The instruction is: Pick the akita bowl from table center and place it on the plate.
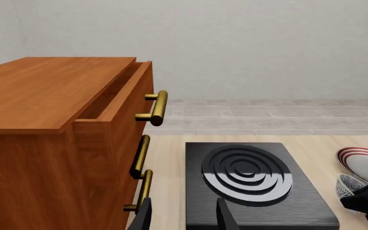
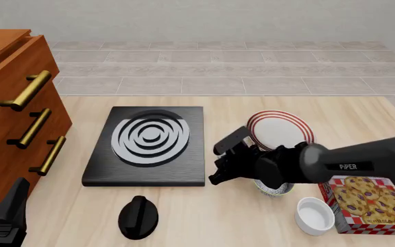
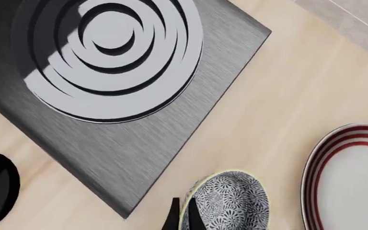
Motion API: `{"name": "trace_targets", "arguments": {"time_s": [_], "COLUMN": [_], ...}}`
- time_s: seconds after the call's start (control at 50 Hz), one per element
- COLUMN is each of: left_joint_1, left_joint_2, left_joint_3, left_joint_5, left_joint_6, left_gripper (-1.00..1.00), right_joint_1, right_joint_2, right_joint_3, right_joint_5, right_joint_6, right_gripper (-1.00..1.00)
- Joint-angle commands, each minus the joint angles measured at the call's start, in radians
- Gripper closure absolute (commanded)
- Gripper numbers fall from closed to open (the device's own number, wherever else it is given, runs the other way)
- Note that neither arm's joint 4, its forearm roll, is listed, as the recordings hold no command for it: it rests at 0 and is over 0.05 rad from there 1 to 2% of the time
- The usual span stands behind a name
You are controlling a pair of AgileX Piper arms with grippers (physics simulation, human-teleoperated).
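The akita bowl is small and grey-white with dark speckles. It sits just in front of the plate, a white plate with red rim stripes. In the front view only a bit of the bowl shows under my right arm. My right gripper is shut on the bowl's rim, with one thin finger on each side of it. From the left wrist view, the bowl and plate are far off to the side. My left gripper is open and holds nothing, low beside the cabinet.
A black burner slab with grey rings lies left of the bowl. A black knob is in front of it. A wooden cabinet with brass handles stands at the left, its top drawer slightly open. A plain white bowl and a cookie box are at the right front.
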Motion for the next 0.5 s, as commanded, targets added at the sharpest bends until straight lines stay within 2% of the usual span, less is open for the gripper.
{"name": "trace_targets", "arguments": {"time_s": [0.02,0.26,0.38,0.4,0.42,0.44,0.5], "left_joint_1": [0.000,0.000,0.000,0.000,0.000,0.000,0.000], "left_joint_2": [0.000,0.000,0.000,0.000,0.000,0.000,0.000], "left_joint_3": [0.000,0.000,0.000,0.000,0.000,0.000,0.000], "left_joint_5": [0.000,0.000,0.000,0.000,0.000,0.000,0.000], "left_joint_6": [0.000,0.000,0.000,0.000,0.000,0.000,0.000], "left_gripper": [-1.00,-1.00,-1.00,-1.00,-1.00,-1.00,-1.00], "right_joint_1": [0.018,0.017,-0.001,-0.014,-0.018,-0.022,-0.026], "right_joint_2": [-0.050,-0.114,-0.143,-0.150,-0.150,-0.153,-0.165], "right_joint_3": [-0.007,-0.013,-0.033,-0.041,-0.043,-0.042,-0.052], "right_joint_5": [0.062,0.121,0.174,0.195,0.198,0.205,0.222], "right_joint_6": [-0.017,-0.066,-0.125,-0.166,-0.167,-0.195,-0.192], "right_gripper": [1.00,1.00,1.00,1.00,1.00,1.00,1.00]}}
